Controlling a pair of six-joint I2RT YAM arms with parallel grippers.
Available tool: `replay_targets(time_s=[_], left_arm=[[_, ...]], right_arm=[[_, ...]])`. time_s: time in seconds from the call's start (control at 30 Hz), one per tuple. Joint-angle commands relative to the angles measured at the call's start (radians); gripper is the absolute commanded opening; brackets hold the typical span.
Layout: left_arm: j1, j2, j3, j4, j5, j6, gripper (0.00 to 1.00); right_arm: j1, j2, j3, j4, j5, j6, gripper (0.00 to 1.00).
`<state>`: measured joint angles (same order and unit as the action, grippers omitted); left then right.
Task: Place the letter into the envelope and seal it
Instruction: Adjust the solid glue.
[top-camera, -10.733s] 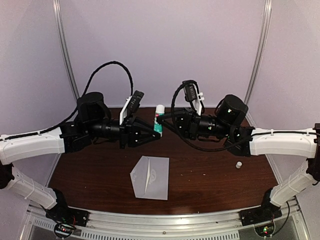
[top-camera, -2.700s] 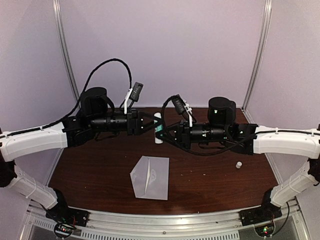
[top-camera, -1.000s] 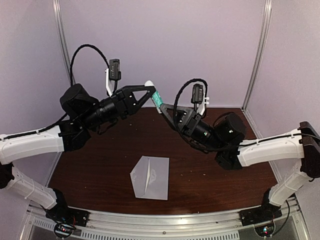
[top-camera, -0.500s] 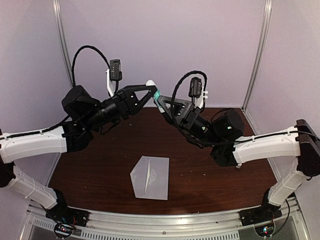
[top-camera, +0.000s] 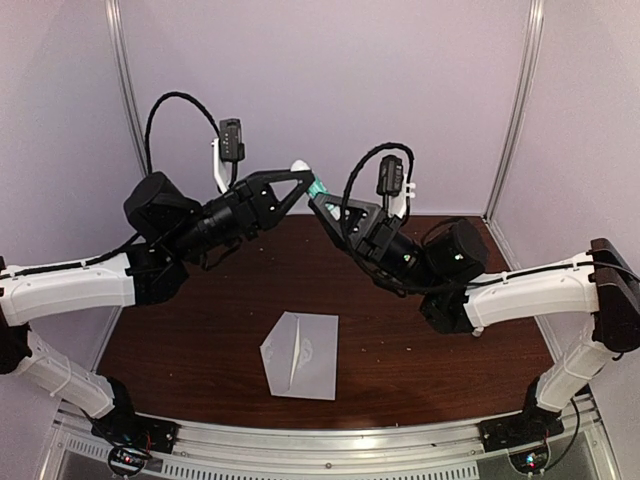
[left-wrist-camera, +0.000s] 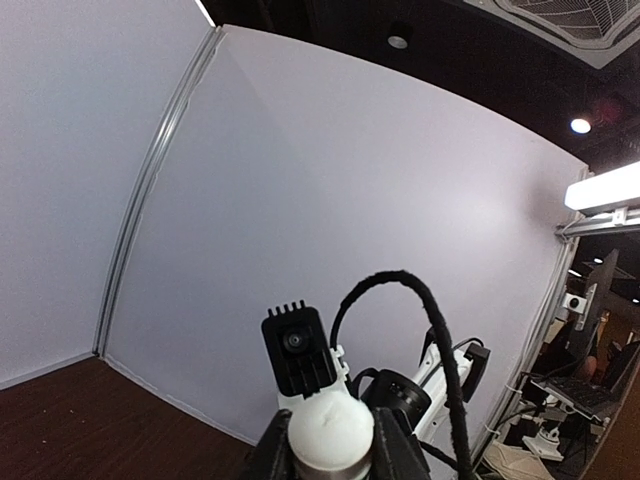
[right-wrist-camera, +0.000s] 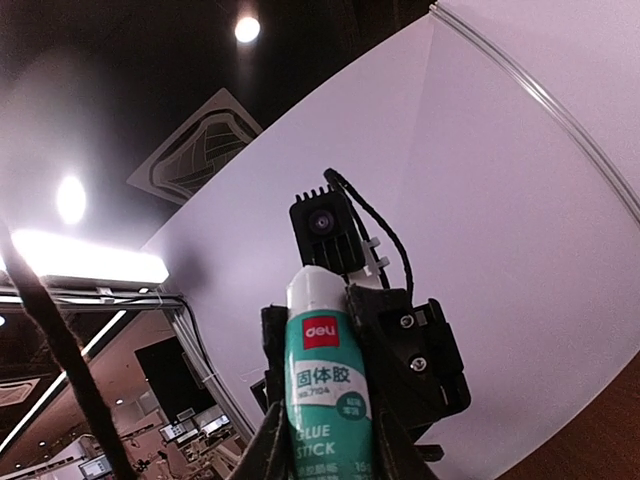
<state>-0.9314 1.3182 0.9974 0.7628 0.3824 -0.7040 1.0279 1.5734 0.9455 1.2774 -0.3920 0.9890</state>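
A green and white glue stick (top-camera: 316, 188) hangs in the air above the far half of the table, held from both sides. My left gripper (top-camera: 303, 178) is shut on its white end (left-wrist-camera: 330, 435). My right gripper (top-camera: 318, 203) is shut on its green labelled body (right-wrist-camera: 328, 390), a finger pressed against each side. The pale envelope (top-camera: 302, 356) lies flat on the brown table (top-camera: 420, 370) near the front, its pointed flap open toward the left. The letter is not visible as a separate sheet.
Both arms reach up and inward from the table's sides, and their wrist cameras face each other. Pale walls with metal corner posts (top-camera: 515, 110) close in the back of the table. A metal rail (top-camera: 330, 445) runs along the near edge.
My right gripper has moved up a little and opened and closed again on the green body. The left gripper has let go of the lower end, closed on the white end and moved further up. The envelope has not moved.
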Motion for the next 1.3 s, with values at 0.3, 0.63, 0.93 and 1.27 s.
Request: replay_targets(time_s=[0.3, 0.63, 0.93, 1.27], left_arm=[[0.007, -0.057, -0.016, -0.243, 0.051, 0.027, 0.69], [0.085, -0.059, 0.000, -0.375, 0.221, -0.015, 0.85], [0.129, -0.036, 0.001, -0.393, 0.259, -0.054, 0.89], [0.129, 0.001, 0.001, -0.350, 0.312, -0.085, 0.89]], right_arm=[[-0.028, -0.179, -0.059, -0.257, 0.091, -0.175, 0.13], [-0.122, -0.270, -0.004, -0.724, -0.071, -0.370, 0.09], [-0.126, -0.301, 0.004, -0.846, -0.170, -0.453, 0.09], [-0.126, -0.296, 0.063, -0.992, -0.190, -0.538, 0.08]])
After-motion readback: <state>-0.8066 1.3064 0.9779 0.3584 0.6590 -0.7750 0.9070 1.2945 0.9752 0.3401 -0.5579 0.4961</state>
